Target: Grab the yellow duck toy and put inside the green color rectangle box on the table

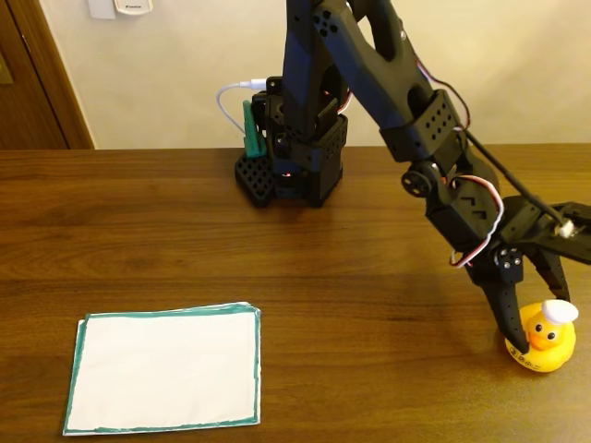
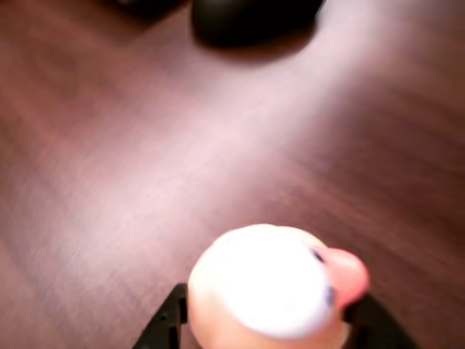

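Note:
The yellow duck toy (image 1: 547, 343) with its white cap stands upright on the dark wooden table (image 1: 323, 277) at the far right of the fixed view. My gripper (image 1: 540, 323) is lowered over it, open, one black finger (image 1: 511, 330) against the duck's left side and the other above its cap. In the blurred wrist view the duck (image 2: 269, 287) sits between the two fingertips of the gripper (image 2: 269, 331) at the bottom edge. The green color rectangle box (image 1: 164, 372), a white sheet with a teal border, lies flat at the front left, far from the duck.
The arm's black base (image 1: 291, 166) stands at the back centre, with a white cable (image 1: 226, 101) and a wall behind it. Bare wood stretches between the duck and the sheet. A dark round shape (image 2: 251, 18) shows at the top of the wrist view.

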`<state>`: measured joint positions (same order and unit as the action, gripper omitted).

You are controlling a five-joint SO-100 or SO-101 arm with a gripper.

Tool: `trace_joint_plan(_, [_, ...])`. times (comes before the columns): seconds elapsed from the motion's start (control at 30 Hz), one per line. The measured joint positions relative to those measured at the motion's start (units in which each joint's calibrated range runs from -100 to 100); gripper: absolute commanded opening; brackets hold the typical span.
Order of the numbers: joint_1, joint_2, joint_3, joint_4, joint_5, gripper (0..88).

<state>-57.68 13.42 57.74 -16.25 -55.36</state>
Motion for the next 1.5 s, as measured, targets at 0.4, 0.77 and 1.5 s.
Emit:
trace_joint_plan(0.4, [1.9,0.1,6.1,-6.7,-1.1,0.8])
trace_joint_plan(0.77, [-0.7,-2.9,8.0,-6.4,0.4,49.0])
trace_joint_plan(1.5, [-2.4,13.0,-3.1,-21.5,-0.9,0.2])
